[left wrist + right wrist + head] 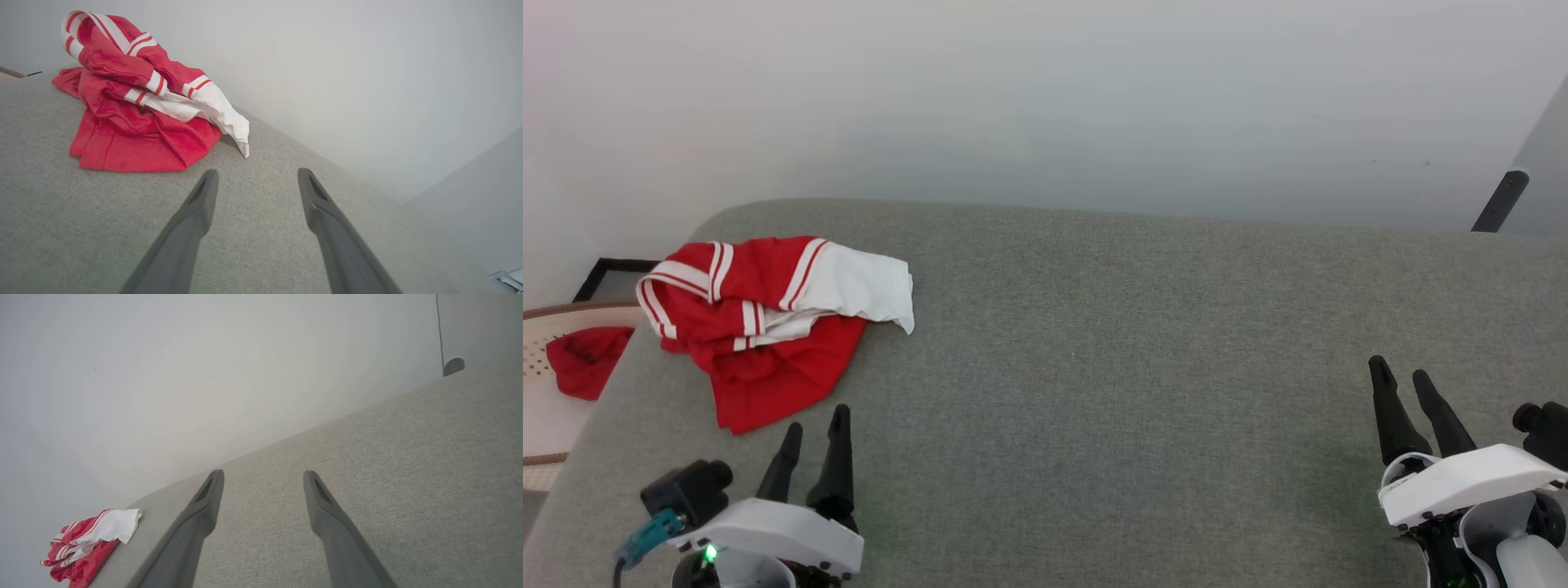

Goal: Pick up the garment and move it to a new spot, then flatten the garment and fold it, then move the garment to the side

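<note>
As the garment [768,327] lies in a crumpled heap at the far left corner of the grey fabric-covered table [1135,367], the first step, the pick-up, is judged not yet begun. Left gripper [817,417] hovers just beside the heap's near hem, fingers spread, empty. Right gripper [1398,367] stands well apart near the right edge, likewise spread and empty. Next move calls for the left gripper to reach forward and close on a raised fold
</note>
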`<state>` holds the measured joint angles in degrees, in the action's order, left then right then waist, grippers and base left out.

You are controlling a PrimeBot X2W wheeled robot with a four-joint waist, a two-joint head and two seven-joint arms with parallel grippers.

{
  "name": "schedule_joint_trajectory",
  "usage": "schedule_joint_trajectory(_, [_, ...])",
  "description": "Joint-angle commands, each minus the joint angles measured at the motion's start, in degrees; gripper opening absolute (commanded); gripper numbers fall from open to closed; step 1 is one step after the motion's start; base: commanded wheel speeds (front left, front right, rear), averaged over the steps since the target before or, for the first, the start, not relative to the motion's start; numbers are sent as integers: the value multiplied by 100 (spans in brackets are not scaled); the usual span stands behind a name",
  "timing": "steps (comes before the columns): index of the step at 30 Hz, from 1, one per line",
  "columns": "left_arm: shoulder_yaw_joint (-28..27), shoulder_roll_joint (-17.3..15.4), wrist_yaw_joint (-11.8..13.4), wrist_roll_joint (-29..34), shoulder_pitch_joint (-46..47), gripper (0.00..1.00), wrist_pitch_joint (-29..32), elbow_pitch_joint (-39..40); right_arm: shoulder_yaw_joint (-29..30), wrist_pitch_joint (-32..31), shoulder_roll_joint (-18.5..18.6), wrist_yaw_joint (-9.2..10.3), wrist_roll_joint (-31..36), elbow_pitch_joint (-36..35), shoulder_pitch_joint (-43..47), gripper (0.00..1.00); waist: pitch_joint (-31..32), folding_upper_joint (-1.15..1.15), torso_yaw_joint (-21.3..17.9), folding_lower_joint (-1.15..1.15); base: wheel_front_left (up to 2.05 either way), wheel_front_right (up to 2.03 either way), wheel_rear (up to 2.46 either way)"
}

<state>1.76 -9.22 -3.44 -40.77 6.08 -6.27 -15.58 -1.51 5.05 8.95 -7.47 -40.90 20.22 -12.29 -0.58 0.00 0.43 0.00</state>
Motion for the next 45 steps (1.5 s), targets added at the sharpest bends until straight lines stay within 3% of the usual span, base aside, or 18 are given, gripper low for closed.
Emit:
schedule_joint_trajectory(1, [38,-62,26,246,164,100,-65,32,30,42,47,-2,294,-71,-114,100,-1,0,2,0,0,0,0])
schedule_joint_trajectory(16, [113,-146,-35,1198,183,100,-297,148,267,105,-63,-3,1559,-235,-28,100,-2,0,-9,0,0,0,0])
schedule_joint_trajectory(32, [-7,-72,-273,1702,133,100,-501,98,485,171,-91,-3,2482,-131,27,100,32,0,-16,0,0,0,0])
schedule_joint_trajectory(45, [-3,-72,-347,2311,151,100,-657,22,809,375,-215,-3,3731,-20,-29,100,12,0,-39,0,0,0,0])
